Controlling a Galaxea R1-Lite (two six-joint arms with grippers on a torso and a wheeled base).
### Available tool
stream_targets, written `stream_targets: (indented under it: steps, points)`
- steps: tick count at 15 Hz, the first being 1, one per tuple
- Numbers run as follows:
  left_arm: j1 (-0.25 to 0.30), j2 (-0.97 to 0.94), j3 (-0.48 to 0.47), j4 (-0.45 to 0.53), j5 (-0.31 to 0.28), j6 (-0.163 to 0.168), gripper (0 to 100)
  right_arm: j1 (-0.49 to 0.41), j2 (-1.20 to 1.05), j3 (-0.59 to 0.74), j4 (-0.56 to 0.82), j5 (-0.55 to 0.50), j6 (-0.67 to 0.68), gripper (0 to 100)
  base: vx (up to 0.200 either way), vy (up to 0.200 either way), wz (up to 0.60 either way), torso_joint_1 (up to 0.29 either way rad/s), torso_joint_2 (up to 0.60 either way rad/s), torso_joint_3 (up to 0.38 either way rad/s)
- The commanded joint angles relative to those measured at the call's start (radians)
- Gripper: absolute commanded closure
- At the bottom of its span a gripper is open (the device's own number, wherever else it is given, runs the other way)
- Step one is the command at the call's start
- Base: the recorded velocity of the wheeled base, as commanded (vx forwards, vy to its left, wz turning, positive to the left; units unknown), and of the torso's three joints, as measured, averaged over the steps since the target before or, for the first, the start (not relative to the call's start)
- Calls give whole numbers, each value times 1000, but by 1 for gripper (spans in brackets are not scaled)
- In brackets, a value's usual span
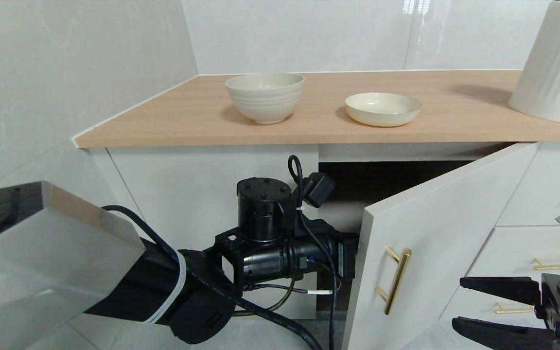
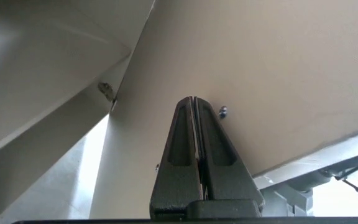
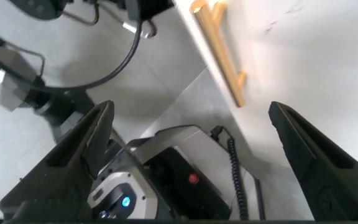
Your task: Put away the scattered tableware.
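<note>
Closest to the head camera, my left arm (image 1: 202,291) lies low in front of the cabinet. Its wrist is at the dark opening just beside the cabinet door (image 1: 445,218), which stands ajar.

Left fingers (image 2: 179,143): pressed together, no gap between them and nothing held. They point at a pale flat panel (image 2: 278,68). I cannot tell whether the tips touch it.

Right fingers (image 1: 498,287): spread wide apart, nothing between them. They sit low at the right, in front of the drawers (image 1: 528,248), near the door but apart from it. In the right wrist view these fingers (image 3: 79,149) frame the floor, and the door's brass handle (image 3: 219,50) lies just beyond them, untouched.

Handle (image 1: 396,279): upright bar on the door's outer face.

Tableware: both pieces stand upright on the wooden counter (image 1: 163,121), above the cabinet.
- A deep cream bowl (image 1: 265,97) sits toward the left.
- A shallow cream dish (image 1: 383,108) sits to its right, near the bowl but apart from it.

Neither piece is touched by either set of fingers.

Other: a ribbed white object (image 1: 557,63) stands at the counter's right end, well apart from the dish.
</note>
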Motion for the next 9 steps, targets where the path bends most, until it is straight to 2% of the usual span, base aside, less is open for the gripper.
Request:
stream_targets:
  steps: [1,3,6,9]
  points:
    - [-1,2,-20,17,0,-1,100,1,-1,-1,-2,-2,0,0,0,0,0,0,0,0]
    - [-1,8,-49,46,0,-7,100,1,5,2,-2,-2,-1,0,0,0,0,0,0,0]
    - [-1,43,-81,49,1,-7,100,1,16,3,-2,0,-1,0,-200,0,0,7,4,-1]
    - [-1,60,-98,59,1,-6,100,9,10,3,-3,1,-3,0,0,0,0,0,0,0]
